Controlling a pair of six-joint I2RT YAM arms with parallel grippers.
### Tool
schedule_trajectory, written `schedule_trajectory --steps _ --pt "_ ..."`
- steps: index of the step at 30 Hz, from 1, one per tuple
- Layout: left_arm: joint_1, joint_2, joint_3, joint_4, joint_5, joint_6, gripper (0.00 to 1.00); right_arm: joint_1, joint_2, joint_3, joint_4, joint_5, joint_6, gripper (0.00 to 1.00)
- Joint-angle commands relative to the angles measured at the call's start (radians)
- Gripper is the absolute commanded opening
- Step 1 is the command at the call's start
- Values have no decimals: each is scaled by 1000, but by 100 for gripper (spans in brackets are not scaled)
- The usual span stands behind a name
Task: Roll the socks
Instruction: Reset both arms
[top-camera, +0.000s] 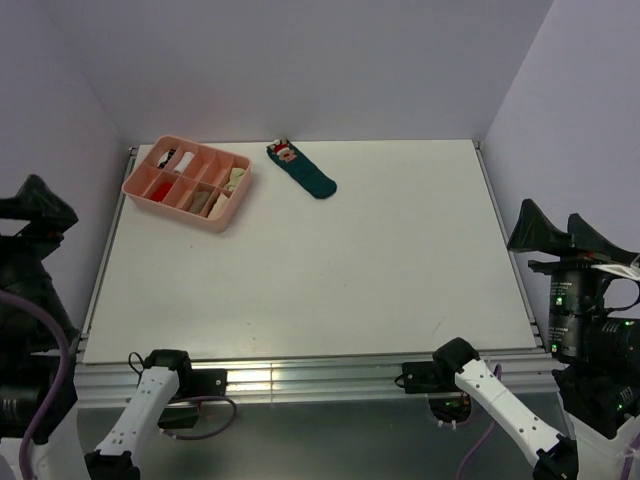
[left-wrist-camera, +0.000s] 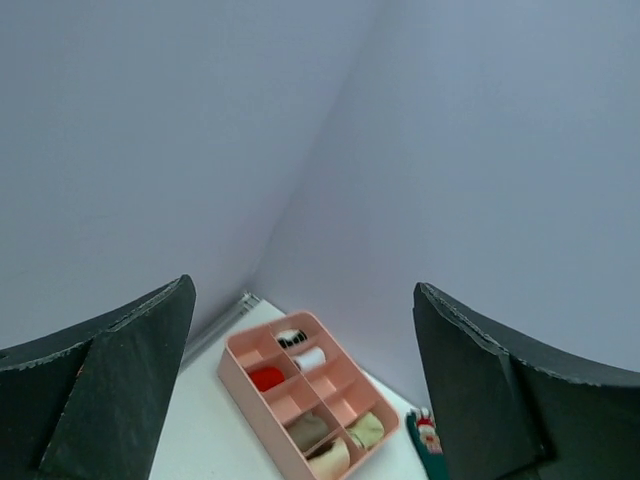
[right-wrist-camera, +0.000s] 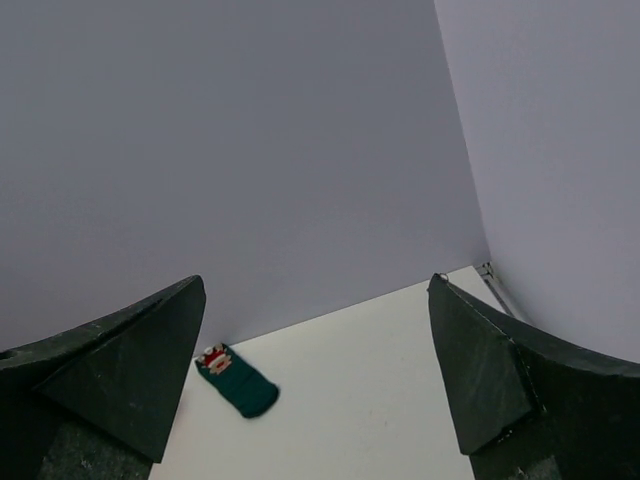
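Observation:
The socks show as small rolls in the pink divided tray (top-camera: 150, 190) at the table's back left. A tan-brown roll (left-wrist-camera: 307, 430) fills one compartment, and a cream roll with a dark edge (left-wrist-camera: 333, 458) sits in the end compartment beside it. From above they are the tan-brown roll (top-camera: 200, 200) and the cream roll (top-camera: 218, 208). My left gripper (left-wrist-camera: 302, 285) is raised off the table's left side (top-camera: 38, 212), open and empty. My right gripper (right-wrist-camera: 318, 280) is raised off the right side (top-camera: 553, 235), also open and empty.
A dark teal sock with a red-and-white figure (top-camera: 302, 170) lies flat just right of the tray, also seen as the teal sock (right-wrist-camera: 237, 380). Other tray compartments hold a red roll (left-wrist-camera: 266, 378), a white roll (left-wrist-camera: 310, 359) and a black-and-white roll (left-wrist-camera: 290, 338). Walls enclose three sides.

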Motion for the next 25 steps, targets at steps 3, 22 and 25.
schedule_trajectory --steps 3,22,25 --pt "-12 -110 -93 23 -169 -25 98 -3 2 -13 47 12 -71 97" --pt "-26 -134 -182 20 -203 -50 99 -4 10 -75 63 -18 -15 96" --pt "-26 -130 -206 24 -198 -53 100 -3 18 -81 73 -21 -17 96"
